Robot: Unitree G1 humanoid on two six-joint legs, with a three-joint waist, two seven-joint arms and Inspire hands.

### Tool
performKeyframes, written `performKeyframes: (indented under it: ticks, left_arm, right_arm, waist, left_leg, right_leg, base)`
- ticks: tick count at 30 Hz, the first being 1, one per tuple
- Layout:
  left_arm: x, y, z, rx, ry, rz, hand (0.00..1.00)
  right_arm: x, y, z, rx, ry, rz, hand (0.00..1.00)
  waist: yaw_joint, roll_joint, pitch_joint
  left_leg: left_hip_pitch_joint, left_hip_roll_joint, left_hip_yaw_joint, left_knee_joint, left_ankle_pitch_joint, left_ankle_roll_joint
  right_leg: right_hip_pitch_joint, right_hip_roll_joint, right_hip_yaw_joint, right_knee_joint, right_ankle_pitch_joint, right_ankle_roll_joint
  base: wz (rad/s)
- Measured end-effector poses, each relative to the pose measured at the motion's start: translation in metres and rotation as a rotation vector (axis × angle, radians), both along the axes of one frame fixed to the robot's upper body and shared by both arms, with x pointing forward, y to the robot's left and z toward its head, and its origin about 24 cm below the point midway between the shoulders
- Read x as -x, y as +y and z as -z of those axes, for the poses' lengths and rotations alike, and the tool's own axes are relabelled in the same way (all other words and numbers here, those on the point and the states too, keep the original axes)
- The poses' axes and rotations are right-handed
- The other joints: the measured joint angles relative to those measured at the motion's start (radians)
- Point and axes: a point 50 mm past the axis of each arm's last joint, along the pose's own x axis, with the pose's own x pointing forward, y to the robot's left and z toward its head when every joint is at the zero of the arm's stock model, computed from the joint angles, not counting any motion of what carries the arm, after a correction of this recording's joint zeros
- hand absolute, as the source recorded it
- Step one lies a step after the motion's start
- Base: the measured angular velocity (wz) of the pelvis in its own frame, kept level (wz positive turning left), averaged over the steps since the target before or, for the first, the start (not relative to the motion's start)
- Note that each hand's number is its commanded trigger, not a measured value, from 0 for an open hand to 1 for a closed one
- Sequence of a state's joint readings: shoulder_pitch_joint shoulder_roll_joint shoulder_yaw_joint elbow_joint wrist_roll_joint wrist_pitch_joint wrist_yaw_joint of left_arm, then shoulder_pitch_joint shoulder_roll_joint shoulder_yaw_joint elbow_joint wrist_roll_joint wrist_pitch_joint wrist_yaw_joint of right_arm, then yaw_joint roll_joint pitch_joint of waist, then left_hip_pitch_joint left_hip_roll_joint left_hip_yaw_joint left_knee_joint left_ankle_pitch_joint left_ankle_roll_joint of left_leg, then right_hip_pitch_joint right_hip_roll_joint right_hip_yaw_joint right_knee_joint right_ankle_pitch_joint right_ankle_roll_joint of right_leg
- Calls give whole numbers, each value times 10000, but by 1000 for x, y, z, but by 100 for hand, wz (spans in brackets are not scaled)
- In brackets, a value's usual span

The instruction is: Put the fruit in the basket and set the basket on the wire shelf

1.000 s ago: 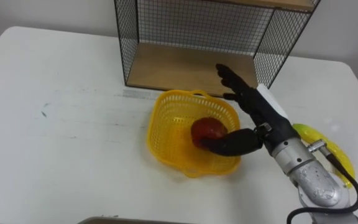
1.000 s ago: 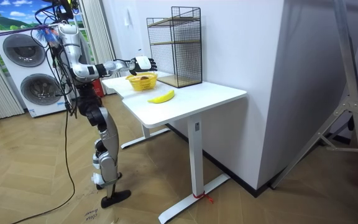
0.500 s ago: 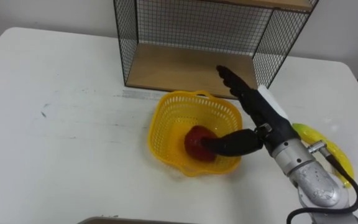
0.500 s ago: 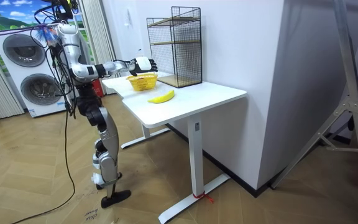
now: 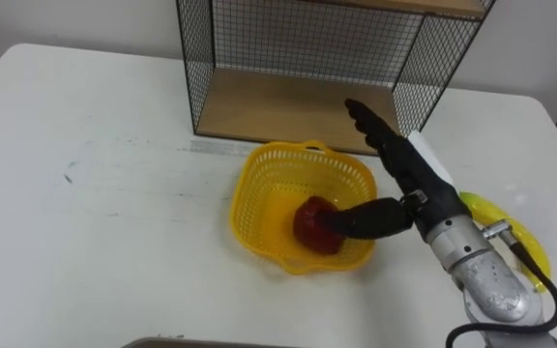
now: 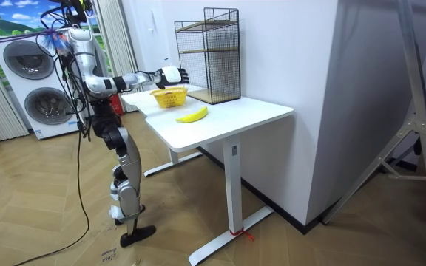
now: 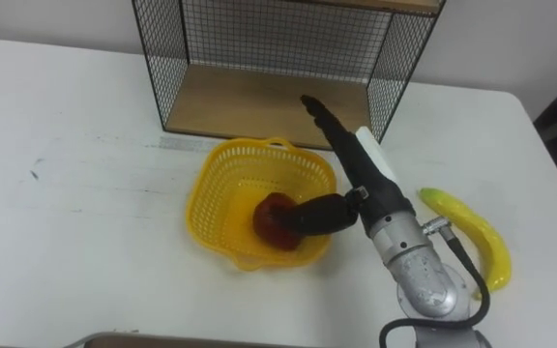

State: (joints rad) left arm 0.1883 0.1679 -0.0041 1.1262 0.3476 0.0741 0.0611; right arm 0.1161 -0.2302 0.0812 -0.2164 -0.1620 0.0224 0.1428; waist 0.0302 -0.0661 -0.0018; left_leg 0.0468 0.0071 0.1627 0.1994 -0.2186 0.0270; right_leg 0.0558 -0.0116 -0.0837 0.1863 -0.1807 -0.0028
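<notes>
Table (image 5: 85, 222): white, taking up most of the eye views. In the room view it stands against a white wall, and the robot stands upright at its end on the room view's left with one arm stretched out over the top.
Washing machines (image 6: 24, 66): two white ones stacked at the upper left of the room view, behind the robot.
Wire shelf (image 5: 278, 106): black mesh cage with a wooden bottom board, at the top centre of the frame on the far part of the table. Its open side faces the robot.
Basket (image 5: 249, 179): yellow plastic lattice, centre of the frame, on the table just in front of the wire shelf and not on it.
Right hand (image 5: 409, 193): comes in from the lower right and hangs over the basket's right rim. The fingers (image 5: 370, 126) are straight and close together, pointing up-frame toward the shelf's lower right corner. The thumb is spread wide to the left and reaches down into the basket, its tip against the fruit — nothing is gripped.
Banana (image 7: 467, 237): yellow, lying on the table at the right of the frame, outside the basket, partly behind the forearm in the left eye view.
Red fruit (image 5: 309, 220): round and dark red — it lies on the basket's floor, toward the near right side.
</notes>
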Motion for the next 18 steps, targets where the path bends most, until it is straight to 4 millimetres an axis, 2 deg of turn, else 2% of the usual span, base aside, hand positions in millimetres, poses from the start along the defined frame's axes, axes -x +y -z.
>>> performKeyframes:
  ticks: [1, 3, 7, 11, 15, 18]
  left_arm:
    - [0, -1, 0, 29, -8, -50, 0]
    - [1, 0, 0, 48, -68, -126, 0]
    - [12, 1, 0, 19, 105, -325, 0]
    - [15, 4, -1, -28, 94, -590, 0]
    - [21, 5, -1, -68, 223, -716, 0]
    - [25, 6, -1, -106, 247, -813, 0]
  right_arm:
    - [-1, -5, -2, -13, -152, 324, 0]
    - [-1, -14, -7, -48, -547, 965, 0]
    - [-4, -42, -24, -66, -1755, 2657, 0]
    - [0, -68, -34, -26, -2530, 4305, 0]
    - [3, -78, -36, -296, -2841, 5128, 0]
    - [6, -90, -34, -424, -2912, 5980, 0]
  waist:
    - [-2, 6, -2]
    - [-13, 78, 42]
    - [-283, 127, 63]
    - [-352, 81, 54]
    - [-539, 30, 51]
    - [-636, -115, 24]
  left_leg:
    - [14, -6, 5, 1, 1, 2]
    - [75, -10, -14, 4, 3, 5]
    - [200, -8, -57, -48, 2, 4]
    - [145, 6, -73, -50, -1, -1]
    - [160, -11, -67, -16, 2, 3]
    - [171, -14, -67, 1, 2, 3]
  right_leg:
    - [15, -4, 2, 2, 0, 0]
    - [70, -11, 4, -2, 0, 0]
    - [255, -7, -40, -12, -1, 1]
    - [232, 9, -23, -10, -2, 0]
    - [238, 2, -5, -12, -2, 0]
    - [237, 0, -5, -25, -2, 0]
  base:
    - [0]
    - [2]
    - [2]
    - [0]
    - [0]
    - [0]
